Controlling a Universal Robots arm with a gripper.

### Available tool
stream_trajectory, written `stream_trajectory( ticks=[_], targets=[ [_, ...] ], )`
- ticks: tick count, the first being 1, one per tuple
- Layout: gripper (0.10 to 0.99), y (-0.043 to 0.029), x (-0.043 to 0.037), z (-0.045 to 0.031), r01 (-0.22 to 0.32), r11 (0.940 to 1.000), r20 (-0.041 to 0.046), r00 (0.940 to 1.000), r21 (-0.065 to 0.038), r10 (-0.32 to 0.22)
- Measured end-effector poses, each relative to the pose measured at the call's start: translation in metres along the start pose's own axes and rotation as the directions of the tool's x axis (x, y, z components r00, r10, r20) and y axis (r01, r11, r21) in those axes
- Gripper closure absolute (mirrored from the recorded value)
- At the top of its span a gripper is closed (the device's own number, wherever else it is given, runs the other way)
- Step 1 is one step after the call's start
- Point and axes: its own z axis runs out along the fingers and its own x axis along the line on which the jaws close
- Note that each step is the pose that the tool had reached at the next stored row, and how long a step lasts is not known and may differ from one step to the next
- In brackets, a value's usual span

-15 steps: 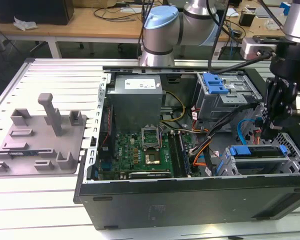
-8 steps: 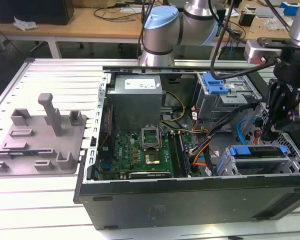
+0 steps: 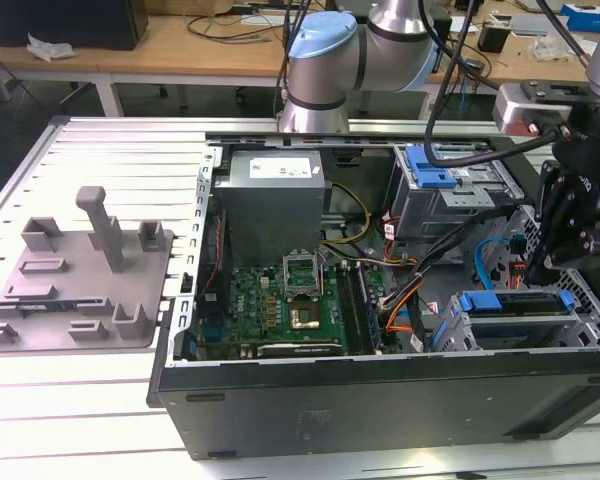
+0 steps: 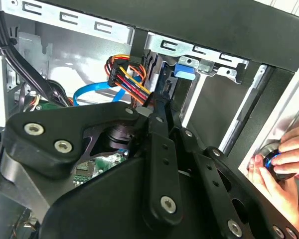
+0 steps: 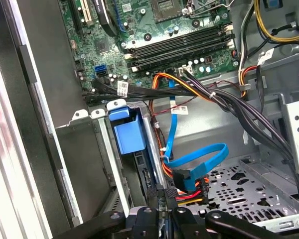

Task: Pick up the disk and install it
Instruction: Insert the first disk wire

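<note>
Here we are over the open computer case (image 3: 380, 400), and the gripper (image 3: 546, 268) hangs inside it at the corner on the exterior view's right, just above the lower drive cage (image 3: 525, 335). We can see the disk (image 3: 515, 299) standing on edge in that cage, its blue carrier frame running along the top, right under the gripper's tip. The gripper stands nearly closed, but whether it has hold of anything, we cannot tell. In the first wrist view a blue latch tab (image 5: 127, 132) sits at the cage's mouth, with a blue data cable (image 5: 199, 159) and orange and black wires (image 5: 199, 92) looping across the case floor just beside it. Deeper in the case we have the motherboard (image 3: 280, 310) and the grey power supply box (image 3: 275, 195). In the second wrist view a person's hand (image 4: 284, 159) rests on a small round blue-lit object (image 4: 270, 160) just outside the case wall. Outside the case, on the exterior view's left, lies a grey fixture plate (image 3: 70, 290)
</note>
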Motion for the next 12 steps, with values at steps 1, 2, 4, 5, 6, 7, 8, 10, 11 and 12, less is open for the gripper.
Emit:
stream_trajectory(
  ticks=[1, 2, 4, 5, 6, 7, 8, 10, 11, 12],
  targets=[
    [0.922, 0.0000, 0.0000, 0.0000, 0.001, 1.0000, 0.0001, 1.0000, 0.000, -0.001],
    [0.922, 0.0000, 0.0000, 0.0000, 0.005, 1.0000, 0.0002, 1.0000, 0.000, -0.005],
    [0.922, 0.0000, 0.0000, 0.0000, 0.024, 0.9997, -0.0064, 0.9997, 0.003, -0.024],
    [0.922, 0.0000, 0.0000, 0.0000, 0.036, 0.9994, -0.0132, 0.9993, 0.005, -0.036],
    [0.922, 0.0000, 0.0000, 0.0000, 0.048, 0.9988, -0.0200, 0.9986, 0.007, -0.048],
    [0.922, 0.0000, 0.0000, 0.0000, 0.055, 0.9985, -0.0220, 0.9983, 0.007, -0.054],
    [0.922, 0.0000, 0.0000, 0.0000, 0.061, 0.9981, -0.0234, 0.9979, 0.008, -0.061],
    [0.922, 0.0000, 0.0001, -0.0001, 0.081, 0.9967, -0.0234, 0.9965, 0.009, -0.081],
    [0.922, 0.0000, 0.0000, 0.0000, 0.096, 0.9953, -0.0223, 0.9952, 0.009, -0.096],
    [0.922, 0.0000, -0.0001, 0.0000, 0.123, 0.9923, -0.0208, 0.9922, 0.009, -0.123]
  ],
)
